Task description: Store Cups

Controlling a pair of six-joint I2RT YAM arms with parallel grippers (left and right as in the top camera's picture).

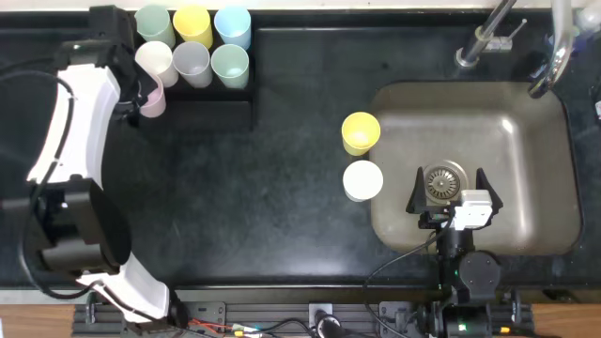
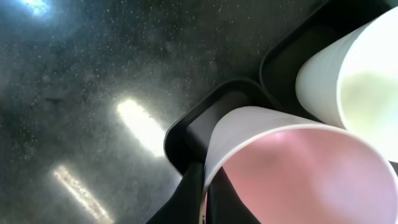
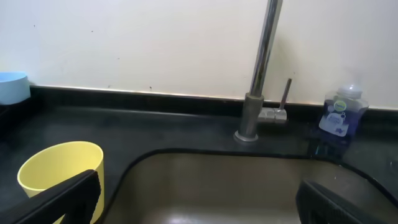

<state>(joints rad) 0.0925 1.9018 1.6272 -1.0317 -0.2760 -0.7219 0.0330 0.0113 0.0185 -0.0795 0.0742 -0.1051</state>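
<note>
**Pink plastic cup (image 2: pixel 298 174) gripped over the storage tray**

The left gripper (image 2: pixel 206 200) pinches the cup's rim, one finger inside the wall and one outside. It holds the cup over the front-left pocket of the black plastic tray (image 1: pixel 221 115). The cup looks light, thin-walled and slick, so the rim seems the sensible hold. Its mouth faces up and its long axis is roughly upright, slightly tilted. The right gripper (image 1: pixel 451 194) hangs wide open and empty over the steel sink (image 1: pixel 526 122).

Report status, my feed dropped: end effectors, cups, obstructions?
Left end effector shut on pink cup at tray. Right end effector open over sink. Yellow cup, white cup on counter. Nothing in the way.
</note>
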